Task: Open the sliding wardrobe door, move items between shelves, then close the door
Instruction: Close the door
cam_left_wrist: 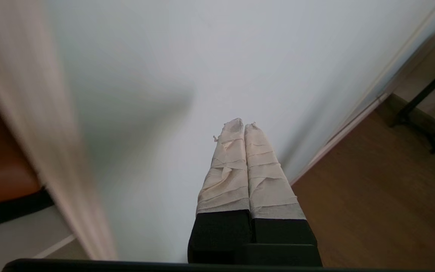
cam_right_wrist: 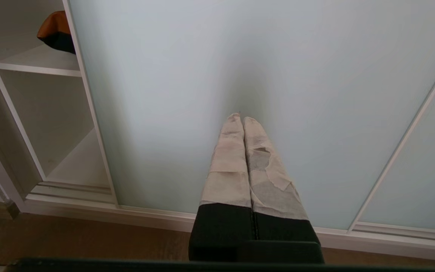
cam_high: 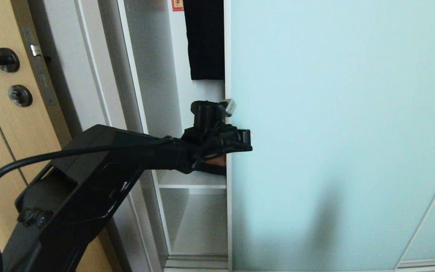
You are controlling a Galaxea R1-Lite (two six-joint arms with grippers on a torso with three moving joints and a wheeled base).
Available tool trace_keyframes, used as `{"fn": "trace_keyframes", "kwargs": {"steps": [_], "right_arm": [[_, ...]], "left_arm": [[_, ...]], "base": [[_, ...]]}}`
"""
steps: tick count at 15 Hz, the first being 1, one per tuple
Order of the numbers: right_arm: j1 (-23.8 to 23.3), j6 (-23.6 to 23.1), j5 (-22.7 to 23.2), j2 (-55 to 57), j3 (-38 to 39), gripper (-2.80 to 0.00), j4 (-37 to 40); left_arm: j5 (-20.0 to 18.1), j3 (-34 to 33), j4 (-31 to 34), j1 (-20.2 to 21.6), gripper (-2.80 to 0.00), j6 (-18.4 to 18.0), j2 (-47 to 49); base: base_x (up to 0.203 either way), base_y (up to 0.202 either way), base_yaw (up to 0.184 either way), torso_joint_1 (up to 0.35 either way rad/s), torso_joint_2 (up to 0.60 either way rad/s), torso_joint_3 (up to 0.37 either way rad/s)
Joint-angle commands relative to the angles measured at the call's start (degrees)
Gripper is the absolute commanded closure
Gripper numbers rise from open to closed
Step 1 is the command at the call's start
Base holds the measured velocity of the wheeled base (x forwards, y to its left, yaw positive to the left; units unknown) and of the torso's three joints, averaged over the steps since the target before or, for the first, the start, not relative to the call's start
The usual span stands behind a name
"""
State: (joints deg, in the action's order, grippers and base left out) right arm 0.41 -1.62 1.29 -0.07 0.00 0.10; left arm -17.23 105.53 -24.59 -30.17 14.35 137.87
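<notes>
The left gripper has its fingers pressed together on nothing, against the frosted sliding wardrobe door at its framed edge. Just beside it, in the open gap, the tan-and-black bag lies on a white shelf. The right gripper, likewise closed and empty, points at the glass.
</notes>
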Motion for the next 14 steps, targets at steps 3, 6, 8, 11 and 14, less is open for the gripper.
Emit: {"fn": "trace_keyframes", "kwargs": {"steps": [3, 6, 8, 11, 14], "right_arm": [[0.02, -0.05, 0.03, -0.1, 0.09, 0.0, -0.01], [0.02, -0.05, 0.03, -0.1, 0.08, 0.0, -0.01], [0.02, -0.05, 0.03, -0.1, 0.07, 0.0, -0.01], [0.11, -0.05, 0.03, -0.1, 0.0, 0.0, -0.01], [0.02, -0.05, 0.03, -0.1, 0.06, 0.0, -0.01]], "left_arm": [[-0.09, 2.9, -0.07, 0.09, 0.0, 0.07, 3.0], [0.0, 4.93, -0.19, 0.23, 0.0, 0.07, 5.04], [0.0, 4.95, -0.65, 0.55, 0.0, 0.07, 6.1], [0.35, 4.99, -1.34, 1.46, 0.0, 0.04, 6.56], [0.09, 5.04, -1.43, 1.79, 0.0, -0.11, 6.63]], "base": [[0.0, 0.0, 0.0, 0.0, 0.0, 0.0], [0.0, 0.0, 0.0, 0.0, 0.0, 0.0], [0.0, 0.0, 0.0, 0.0, 0.0, 0.0], [0.0, 0.0, 0.0, 0.0, 0.0, 0.0], [0.0, 0.0, 0.0, 0.0, 0.0, 0.0]]}}
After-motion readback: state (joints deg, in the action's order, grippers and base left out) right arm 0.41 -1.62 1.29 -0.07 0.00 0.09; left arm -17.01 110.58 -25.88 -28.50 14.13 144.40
